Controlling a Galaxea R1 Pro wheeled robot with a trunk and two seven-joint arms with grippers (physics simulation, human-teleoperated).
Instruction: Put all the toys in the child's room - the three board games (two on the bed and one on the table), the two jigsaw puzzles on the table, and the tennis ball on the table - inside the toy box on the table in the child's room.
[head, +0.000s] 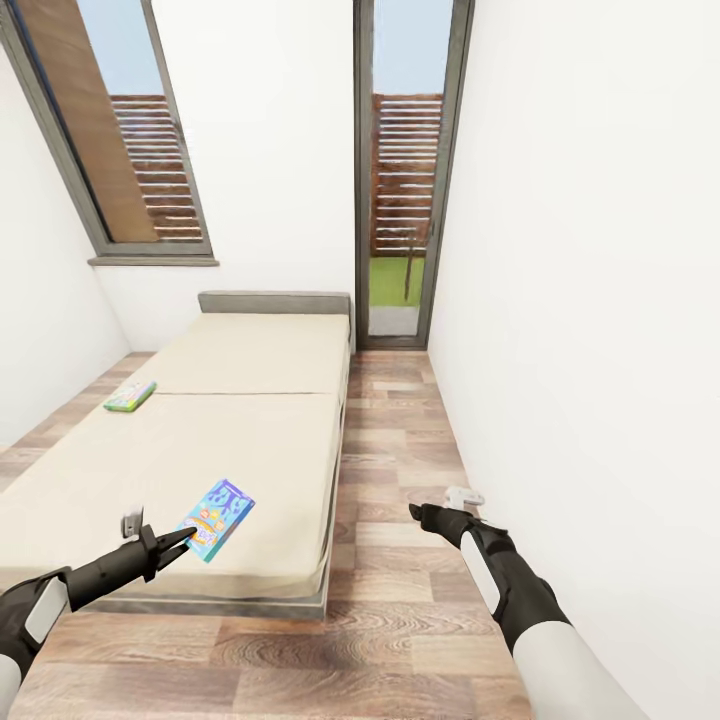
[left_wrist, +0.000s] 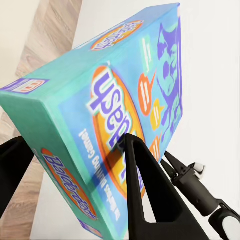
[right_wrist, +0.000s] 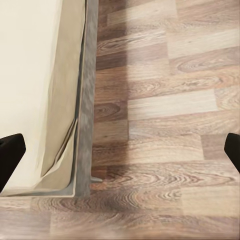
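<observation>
A blue cartoon board game is near the front edge of the cream bed. My left gripper is shut on its near end. In the left wrist view the blue box stands tilted between the two black fingers, with white wall and floor behind it. A pale green board game lies flat at the bed's left edge, farther back. My right gripper hovers open over the wood floor to the right of the bed, holding nothing. Its fingers are spread wide above the bed's corner.
A narrow strip of wood-plank floor runs between the bed and the white wall on the right, leading to a glass door. A window is above the bed's head end. A grey headboard closes the far end.
</observation>
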